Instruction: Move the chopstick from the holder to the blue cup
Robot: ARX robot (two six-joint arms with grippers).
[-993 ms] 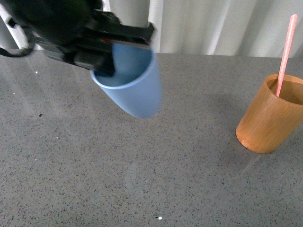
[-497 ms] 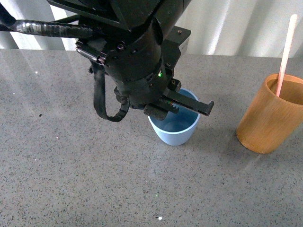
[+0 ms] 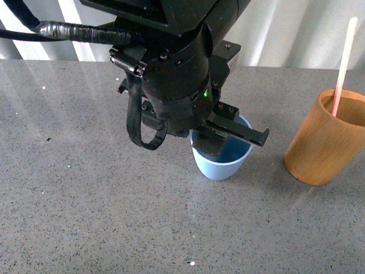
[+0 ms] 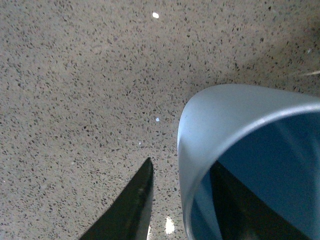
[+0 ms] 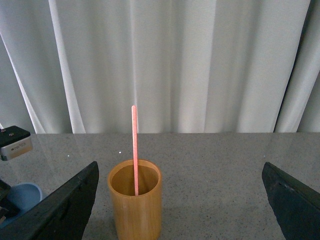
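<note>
Left gripper (image 3: 228, 138) low over blue cup (image 3: 219, 165). Outer finger (image 4: 132, 205) stands clear of cup wall, other finger inside cup; jaws apart, gripping nothing. Cup upright on table (image 3: 85, 200), near holder (image 3: 322, 145) but not touching. Chopstick (image 3: 344, 63) stands in holder, leaning on rim, untouched. Right gripper (image 5: 180, 170) spread wide, empty, facing holder from well back. My reading: cup stands ready, transfer itself not begun. Left to do: clear left arm off cup, pinch chopstick, lift out, lower into cup.
</note>
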